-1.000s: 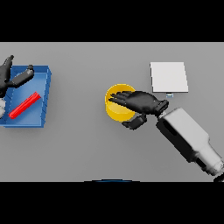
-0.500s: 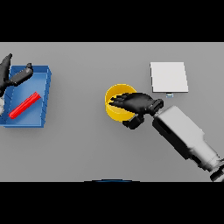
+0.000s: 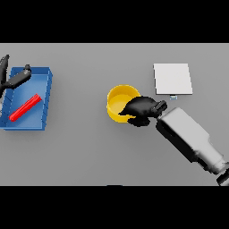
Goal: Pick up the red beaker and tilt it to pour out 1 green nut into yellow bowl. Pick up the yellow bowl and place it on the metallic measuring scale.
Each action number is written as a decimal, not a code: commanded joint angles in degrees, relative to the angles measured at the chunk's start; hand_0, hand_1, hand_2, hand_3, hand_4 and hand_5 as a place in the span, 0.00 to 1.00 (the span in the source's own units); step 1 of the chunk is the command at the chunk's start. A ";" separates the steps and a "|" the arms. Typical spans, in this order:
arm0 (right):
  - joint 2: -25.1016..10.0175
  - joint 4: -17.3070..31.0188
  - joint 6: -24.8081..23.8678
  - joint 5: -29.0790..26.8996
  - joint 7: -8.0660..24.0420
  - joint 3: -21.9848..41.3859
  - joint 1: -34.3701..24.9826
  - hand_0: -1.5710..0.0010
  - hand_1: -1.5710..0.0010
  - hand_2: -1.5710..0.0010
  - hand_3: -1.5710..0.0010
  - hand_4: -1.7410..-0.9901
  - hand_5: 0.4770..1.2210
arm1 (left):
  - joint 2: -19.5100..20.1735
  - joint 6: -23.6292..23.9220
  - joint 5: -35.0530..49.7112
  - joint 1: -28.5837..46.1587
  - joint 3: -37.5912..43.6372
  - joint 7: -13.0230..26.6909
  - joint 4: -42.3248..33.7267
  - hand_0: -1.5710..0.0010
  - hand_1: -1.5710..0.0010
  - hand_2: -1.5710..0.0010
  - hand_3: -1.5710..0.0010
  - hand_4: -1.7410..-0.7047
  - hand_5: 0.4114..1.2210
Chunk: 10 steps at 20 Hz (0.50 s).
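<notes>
Where the blue tray (image 3: 44, 103) sits at the table's left edge, it holds the red beaker (image 3: 26, 107) lying on its side; my left hand (image 3: 13, 80) rests over its far-left corner, fingers relaxed and spread; the yellow bowl (image 3: 120, 99) stands mid-table, contents not discernible; my right hand (image 3: 142, 109) is curled over its near-right rim, grasping it; the metallic measuring scale (image 3: 172, 78) lies just beyond to the right, apart from the bowl; bare grey table (image 3: 89, 152) lies in front

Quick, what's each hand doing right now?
Left hand: open, over the blue tray, holding nothing.
Right hand: closed on the yellow bowl rim.
</notes>
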 commanded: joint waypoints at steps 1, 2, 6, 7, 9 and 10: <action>-0.48 -0.49 0.65 -0.38 -0.18 0.08 0.10 0.14 0.15 0.18 0.30 0.10 0.93 | 0.06 -0.29 0.22 -0.16 0.19 -0.16 0.22 1.00 1.00 1.00 1.00 0.91 0.39; -0.86 -0.39 1.21 -0.79 -0.71 -0.26 -0.41 0.11 0.12 0.16 0.27 0.08 0.94 | 0.52 -0.14 0.51 0.39 0.33 -0.38 -0.86 1.00 1.00 1.00 1.00 0.91 0.39; -1.11 -1.64 1.00 -1.21 0.58 -0.34 -0.33 0.05 0.05 0.07 0.25 0.03 0.98 | 0.87 -0.56 0.74 -0.05 0.56 0.00 -0.86 1.00 1.00 1.00 1.00 0.90 0.39; -1.85 -2.90 1.53 -1.58 0.67 -0.59 -0.21 0.04 0.04 0.08 0.24 0.03 0.98 | 0.67 -0.39 0.58 0.33 0.26 -0.26 -1.12 1.00 1.00 1.00 1.00 0.91 0.39; -3.04 -4.75 2.56 -3.20 1.11 -1.73 -0.42 0.02 0.03 0.05 0.24 0.02 0.99 | 0.29 0.39 0.25 0.63 -0.25 0.39 -2.12 1.00 1.00 1.00 1.00 0.91 0.39; -4.24 -6.47 3.47 -3.93 1.03 -2.22 -0.59 0.02 0.02 0.06 0.19 0.01 0.99 | 0.60 0.07 0.31 0.30 0.09 0.54 -1.37 1.00 1.00 1.00 1.00 0.91 0.39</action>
